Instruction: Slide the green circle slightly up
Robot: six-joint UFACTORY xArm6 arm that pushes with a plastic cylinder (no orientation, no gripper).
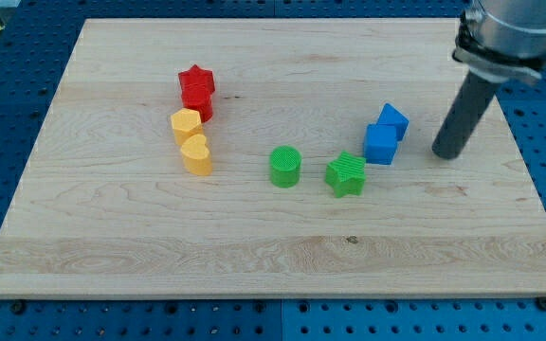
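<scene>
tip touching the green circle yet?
Apart. The camera view shows my tip far to the view's right of the green circle, past the blue blocks.

On the wooden board (112, 237): two red blocks (197, 91), two yellow blocks (191, 139), two green blocks (315, 170), two blue blocks (386, 133).
</scene>
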